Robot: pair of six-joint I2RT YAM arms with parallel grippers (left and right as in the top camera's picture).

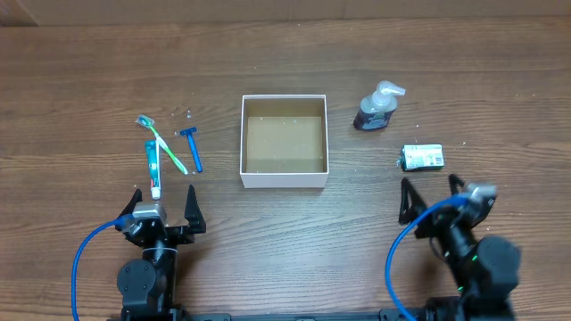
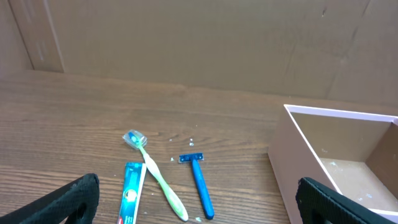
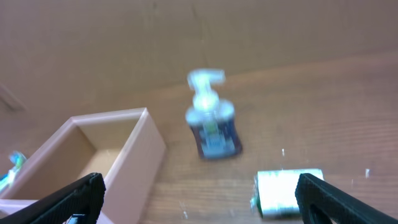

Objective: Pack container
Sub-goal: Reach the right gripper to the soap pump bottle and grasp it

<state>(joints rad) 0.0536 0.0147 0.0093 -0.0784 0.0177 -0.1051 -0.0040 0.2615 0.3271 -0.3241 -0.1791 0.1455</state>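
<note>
From overhead we see one container at the middle of the wooden, grained worktop. It is square and shallow, with thin white walls and a bare brown floor flecked with pale crumbs.

Three things lie left of it:
- one green toothbrush
- one teal toothpaste tube with a red patch and a white cap at its near end
- one blue razor

Right of it are two more. One pump bottle with a dark body and pale pump is at the far right. One small green-and-white packet lies nearer. We cannot read any print on them.

The left gripper sits at the near left, its black fingers released and spread wide. The cap end of the tube is just in front of them. The right gripper at the near right is likewise spread, holding nothing, with the packet just beyond it.

In the left wrist view, the fingers frame the toothbrush, the tube and the razor. The toothbrush lies partly over the tube. The white corner of the container stands to the right. The tube's lettering is too small to read.

The right wrist view is blurred. The fingers are apart, the bottle stands upright ahead and the packet lies near right. The container is to the left, and its walls look pinkish here. The labels are unreadable.
</note>
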